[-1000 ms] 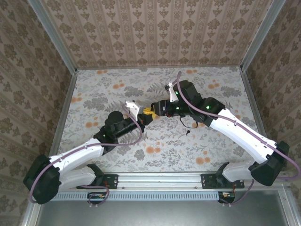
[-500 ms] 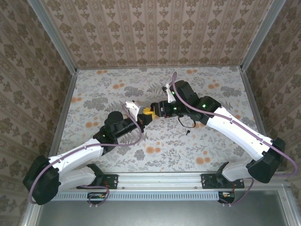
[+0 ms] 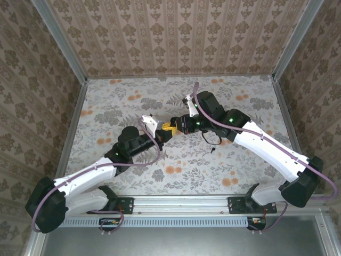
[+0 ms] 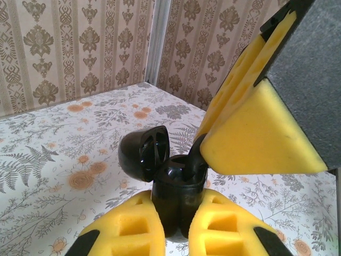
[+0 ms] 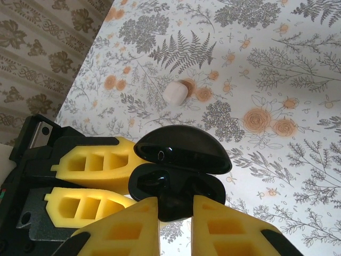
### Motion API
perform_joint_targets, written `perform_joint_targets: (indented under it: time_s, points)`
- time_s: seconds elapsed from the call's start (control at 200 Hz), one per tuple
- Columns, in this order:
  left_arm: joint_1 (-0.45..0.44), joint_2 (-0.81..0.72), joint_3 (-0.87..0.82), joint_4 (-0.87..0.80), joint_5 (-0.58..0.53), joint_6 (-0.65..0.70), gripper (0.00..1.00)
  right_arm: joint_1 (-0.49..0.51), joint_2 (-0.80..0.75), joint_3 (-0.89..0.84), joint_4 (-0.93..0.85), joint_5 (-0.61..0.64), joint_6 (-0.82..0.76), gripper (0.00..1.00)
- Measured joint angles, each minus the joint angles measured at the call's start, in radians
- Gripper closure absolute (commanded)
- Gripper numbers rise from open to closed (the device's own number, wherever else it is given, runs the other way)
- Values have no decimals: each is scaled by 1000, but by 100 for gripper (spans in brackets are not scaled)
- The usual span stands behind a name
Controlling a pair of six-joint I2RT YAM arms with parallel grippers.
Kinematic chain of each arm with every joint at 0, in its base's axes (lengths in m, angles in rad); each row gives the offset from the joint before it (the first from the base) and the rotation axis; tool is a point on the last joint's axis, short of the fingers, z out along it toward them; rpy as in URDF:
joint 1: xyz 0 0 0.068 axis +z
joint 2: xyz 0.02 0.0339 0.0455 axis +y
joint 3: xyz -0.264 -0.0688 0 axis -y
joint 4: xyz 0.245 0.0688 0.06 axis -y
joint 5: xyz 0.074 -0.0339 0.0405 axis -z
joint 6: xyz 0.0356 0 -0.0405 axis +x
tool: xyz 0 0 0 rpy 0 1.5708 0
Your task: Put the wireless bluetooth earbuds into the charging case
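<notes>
While left gripper (image 4: 178, 220) is clamping: its yellow pads are squeezing the body of the charging case (image 4: 178, 186) from both sides and holding it upright.
Lid (image 4: 143, 154): is standing hinged open, tipping back off the charging case's mouth.
Right gripper (image 5: 176, 207): is hovering right at the charging case's mouth. Its jaws are sitting close together with just a slit between them, and I cannot tell whether they are pinching anything.
Black stem (image 4: 195, 160): is poking from under the right pad down into the charging case's mouth. It is probably one of the earbuds going in, and it is not sitting flush yet.
Black speck (image 3: 213, 150): is lying on the table (image 3: 250, 106) well apart from the charging case, on the right arm's side. It is possibly the second earbud, though it is too small to be sure.
Progress: the charging case is being held open and ready. One insertion is looking underway but not finished, and the other is looking not yet begun.
</notes>
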State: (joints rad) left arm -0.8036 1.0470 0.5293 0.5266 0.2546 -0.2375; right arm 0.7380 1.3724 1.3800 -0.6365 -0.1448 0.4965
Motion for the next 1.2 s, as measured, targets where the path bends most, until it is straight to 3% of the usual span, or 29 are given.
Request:
perform_joint_targets:
  time_s: [1.2]
  points:
    - [19,-65,-48,27,90,-9,100,3,-123,-53,72,-12,-82,87]
